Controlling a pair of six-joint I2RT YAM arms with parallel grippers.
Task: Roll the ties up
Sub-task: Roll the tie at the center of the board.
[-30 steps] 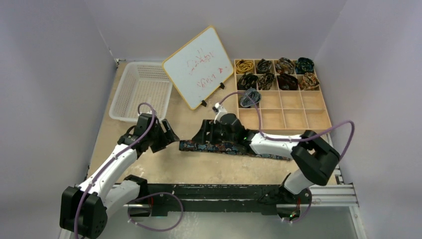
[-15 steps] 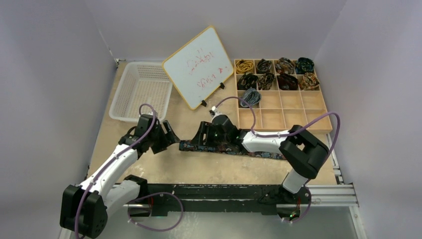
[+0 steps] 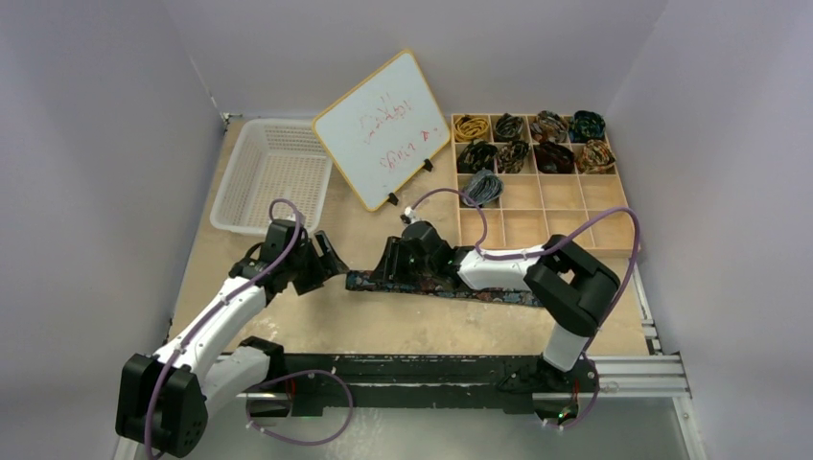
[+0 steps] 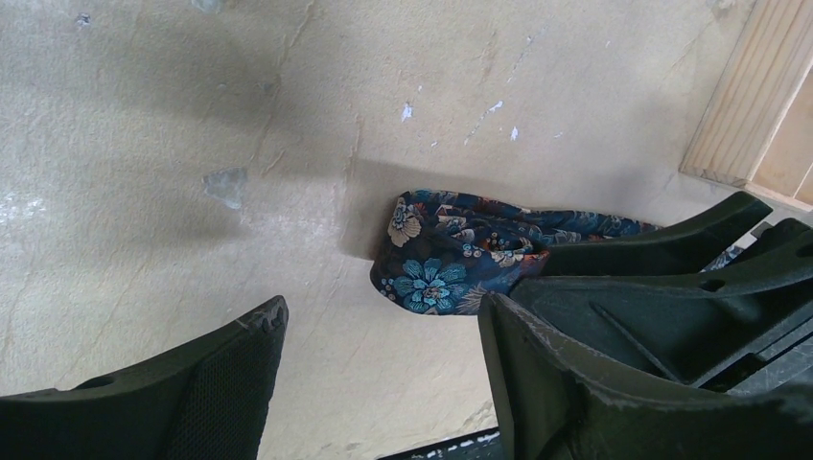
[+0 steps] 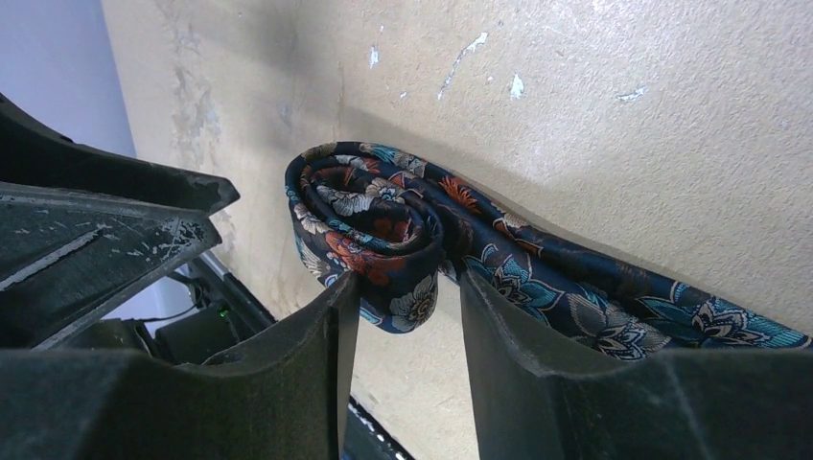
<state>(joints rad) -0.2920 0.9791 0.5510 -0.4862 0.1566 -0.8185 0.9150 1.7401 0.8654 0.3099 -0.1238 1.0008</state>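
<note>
Navy floral tie (image 3: 451, 287): lies flat on the table (image 3: 403, 326) just ahead of the arms, running left to right near mid-table, left end wound into a small coil (image 5: 369, 225), the rest trailing right as a flat strip. Right gripper (image 3: 376, 276): closing around that coil, one finger (image 5: 297, 374) on each side, about to pinch the roll at its lower edge; spiral layers plain in the right wrist view. Left gripper (image 3: 331, 261): released, jaws spread wide, low over the table just left of the coil, not touching it; in the left wrist view, sees the tie end ahead of its spread fingers (image 4: 206, 383), with the right gripper's fingers reaching in from the right. Rolled ties (image 3: 553, 157): nine coils in the wooden tray (image 3: 566, 230) at far right, one per compartment, four across the back row, four across the second row, one grey-blue coil (image 3: 482, 186) at the left of the third row. Whiteboard (image 3: 383, 129): propped tilted on small feet between tray and basket, red scribble not readable. White plastic basket (image 3: 273, 172): sits at the far left of the table, well apart from the tie.
</note>
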